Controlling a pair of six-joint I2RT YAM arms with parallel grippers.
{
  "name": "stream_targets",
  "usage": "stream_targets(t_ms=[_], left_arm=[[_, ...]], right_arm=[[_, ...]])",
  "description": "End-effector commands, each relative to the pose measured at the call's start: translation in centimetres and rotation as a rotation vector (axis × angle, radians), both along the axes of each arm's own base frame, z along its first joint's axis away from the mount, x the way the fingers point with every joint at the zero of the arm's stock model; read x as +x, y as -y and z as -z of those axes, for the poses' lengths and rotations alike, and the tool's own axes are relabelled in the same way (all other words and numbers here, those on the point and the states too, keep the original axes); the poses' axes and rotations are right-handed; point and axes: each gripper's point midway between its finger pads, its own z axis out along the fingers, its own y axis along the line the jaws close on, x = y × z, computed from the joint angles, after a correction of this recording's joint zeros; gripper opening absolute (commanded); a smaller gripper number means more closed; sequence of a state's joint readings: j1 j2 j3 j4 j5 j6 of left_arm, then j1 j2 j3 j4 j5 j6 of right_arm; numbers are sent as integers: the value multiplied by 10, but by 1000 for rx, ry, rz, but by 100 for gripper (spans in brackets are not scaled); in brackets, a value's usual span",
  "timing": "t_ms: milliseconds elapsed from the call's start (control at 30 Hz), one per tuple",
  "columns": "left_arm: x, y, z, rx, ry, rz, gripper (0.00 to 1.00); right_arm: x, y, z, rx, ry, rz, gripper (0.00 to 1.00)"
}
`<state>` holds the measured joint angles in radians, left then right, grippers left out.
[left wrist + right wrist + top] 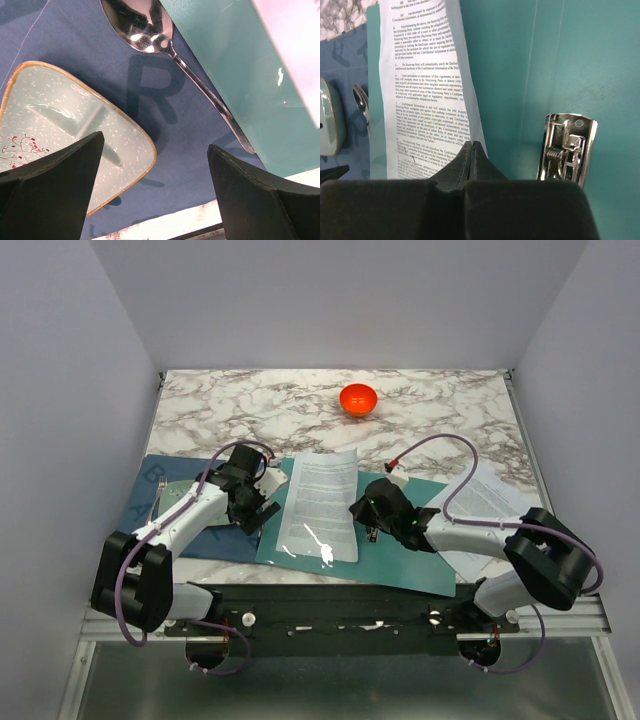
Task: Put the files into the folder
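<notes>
Files lying on the open folder.
Right claw pinches their edge, likely to position them; left claw hangs wide, empty.

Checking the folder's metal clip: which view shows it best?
Right wrist: the metal clip sits close and sharp on the teal folder. The top view is too far to make it out; the left wrist view misses it.

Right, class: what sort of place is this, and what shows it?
Likely a robot test bench, not an office: left arm and right arm bolted to a marble-look table, blank walls boxing it in, unrelated props like files, spoon and bowl.
</notes>
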<state>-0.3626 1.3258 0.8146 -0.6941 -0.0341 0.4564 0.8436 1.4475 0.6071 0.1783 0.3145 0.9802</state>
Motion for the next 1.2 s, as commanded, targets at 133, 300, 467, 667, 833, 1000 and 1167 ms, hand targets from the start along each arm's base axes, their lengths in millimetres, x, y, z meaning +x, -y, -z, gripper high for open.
stream_targets(t_ms=[133, 300, 467, 667, 833, 1000, 1167], left_arm=[[-4, 5, -1, -6, -2, 43, 99], [-4, 3, 0, 2, 5, 40, 99], [-5, 2, 1, 9, 2, 43, 99], [-6, 1, 3, 15, -2, 41, 99], [-5, 1, 3, 14, 2, 39, 99], [-4, 3, 2, 8, 0, 32, 99], [-4, 2, 1, 22, 4, 39, 99]], right_arm=[[-7, -19, 5, 48, -15, 3, 1], [-11, -32, 15, 54, -39, -24, 1], [-13, -46, 18, 67, -40, -83, 1], [-22, -39, 20, 48, -50, -92, 1], [-31, -21, 26, 22, -45, -84, 1], [-36, -35, 27, 53, -34, -173, 1], [-35, -64, 30, 70, -29, -293, 1]])
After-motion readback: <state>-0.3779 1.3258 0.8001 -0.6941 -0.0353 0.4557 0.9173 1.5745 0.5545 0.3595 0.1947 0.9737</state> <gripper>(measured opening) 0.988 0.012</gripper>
